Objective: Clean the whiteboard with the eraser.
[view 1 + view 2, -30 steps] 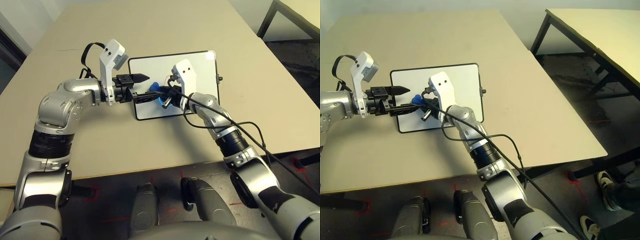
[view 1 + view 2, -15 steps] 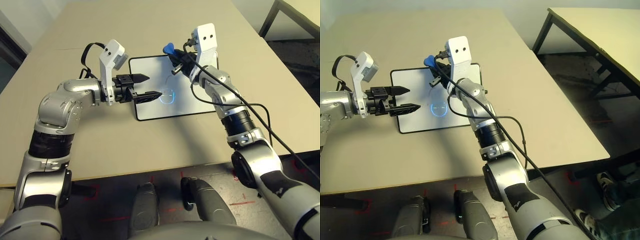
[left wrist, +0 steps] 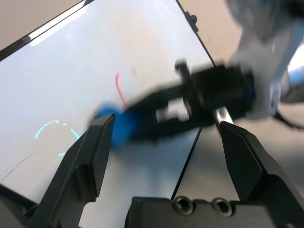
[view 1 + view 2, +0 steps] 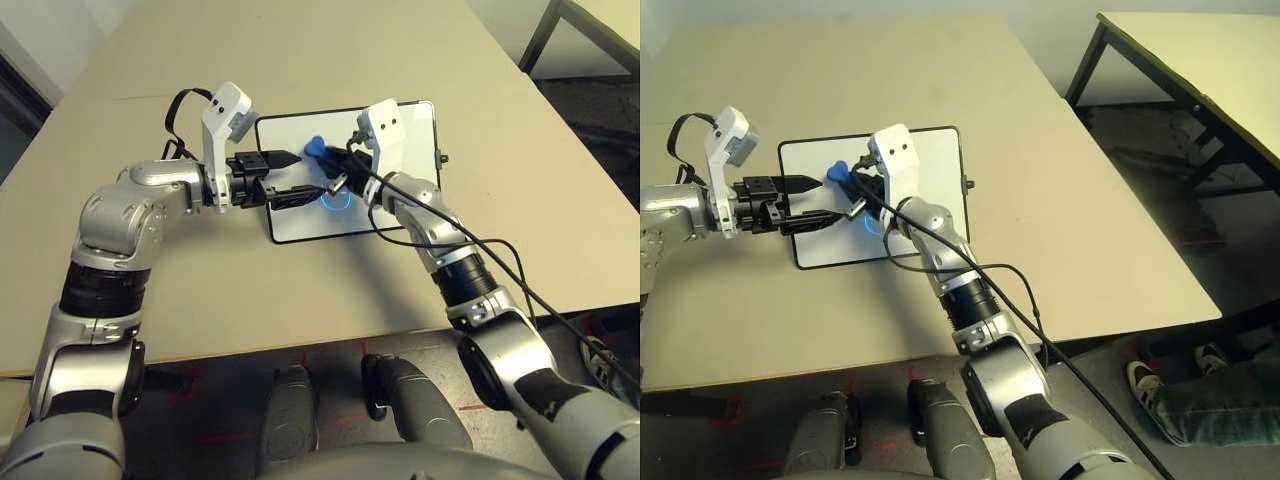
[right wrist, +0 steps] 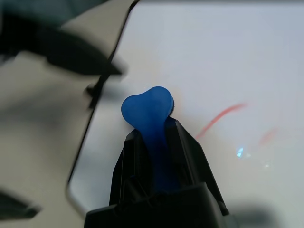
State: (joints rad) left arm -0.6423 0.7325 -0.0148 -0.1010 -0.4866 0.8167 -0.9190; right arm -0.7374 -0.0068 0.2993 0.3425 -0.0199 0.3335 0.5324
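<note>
The whiteboard lies flat on the tan table, with faint red strokes and a bluish ring glare on it. My right gripper is shut on the blue eraser, whose rounded end sticks out past the fingertips. It hovers just over the board's left half, and whether it touches I cannot tell. My left gripper stands open over the board's left edge, its fingertips close to the eraser, which is just beyond the far finger's tip.
The table has free room all round the board. A black cable loops from my right forearm over the table's near right part. A second table stands to the right, and a person's legs show on the floor.
The right gripper with the eraser went from mid-board up above the far edge, then came back down to the board's left half by the left gripper. The left arm stayed put.
</note>
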